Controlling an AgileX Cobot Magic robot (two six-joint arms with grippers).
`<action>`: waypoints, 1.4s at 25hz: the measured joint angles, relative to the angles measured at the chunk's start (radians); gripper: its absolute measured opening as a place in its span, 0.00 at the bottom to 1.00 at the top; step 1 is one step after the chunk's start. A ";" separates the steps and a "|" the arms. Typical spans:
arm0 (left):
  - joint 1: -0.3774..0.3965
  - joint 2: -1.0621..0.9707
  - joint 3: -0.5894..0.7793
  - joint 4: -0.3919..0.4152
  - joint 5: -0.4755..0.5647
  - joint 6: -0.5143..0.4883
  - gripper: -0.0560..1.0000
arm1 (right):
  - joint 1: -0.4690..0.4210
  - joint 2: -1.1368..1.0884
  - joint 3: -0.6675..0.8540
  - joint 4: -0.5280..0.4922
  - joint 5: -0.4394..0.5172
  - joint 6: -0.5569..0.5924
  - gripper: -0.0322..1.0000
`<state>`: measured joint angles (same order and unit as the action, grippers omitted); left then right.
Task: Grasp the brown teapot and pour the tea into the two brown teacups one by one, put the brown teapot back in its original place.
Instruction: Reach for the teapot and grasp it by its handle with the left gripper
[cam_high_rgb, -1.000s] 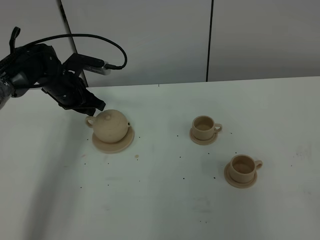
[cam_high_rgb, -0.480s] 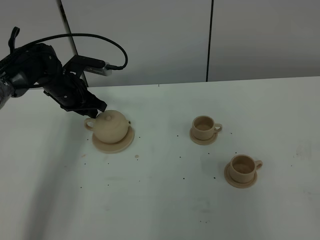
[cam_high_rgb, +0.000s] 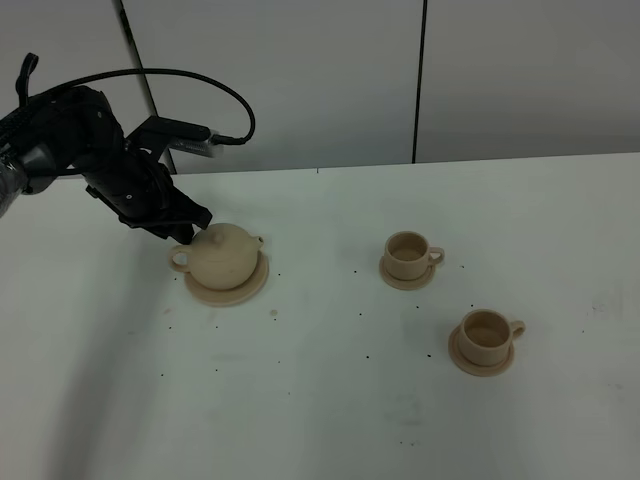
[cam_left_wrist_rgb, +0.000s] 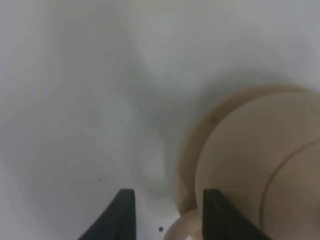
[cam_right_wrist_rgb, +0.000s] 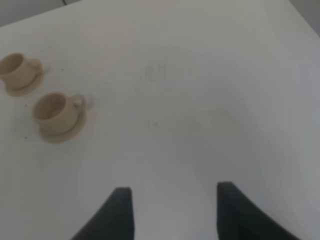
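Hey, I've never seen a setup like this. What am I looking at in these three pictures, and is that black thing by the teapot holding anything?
It is a robot with two arms, each ending in a two-fingered claw. The wide picture comes from a camera high above a white table. The other two come from wrist cameras looking out past each claw. On it stand a tan teapot on a saucer, a far cup and a near cup, each on a small saucer. The left claw is open, the teapot's handle showing between its fingers; it grips nothing yet. The right claw is open and empty.
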<state>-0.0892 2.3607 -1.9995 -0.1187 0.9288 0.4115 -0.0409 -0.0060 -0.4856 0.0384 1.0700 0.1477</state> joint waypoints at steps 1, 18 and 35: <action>0.000 0.000 0.000 0.000 0.004 0.000 0.42 | 0.000 0.000 0.000 0.000 0.000 0.000 0.40; 0.000 -0.004 0.000 0.004 0.038 0.000 0.42 | 0.000 0.000 0.000 0.000 0.000 0.000 0.40; 0.008 -0.157 0.000 -0.028 0.228 0.299 0.42 | 0.000 0.000 0.000 0.000 0.000 0.000 0.40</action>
<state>-0.0811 2.2033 -1.9995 -0.1471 1.1568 0.7103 -0.0409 -0.0060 -0.4856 0.0384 1.0700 0.1477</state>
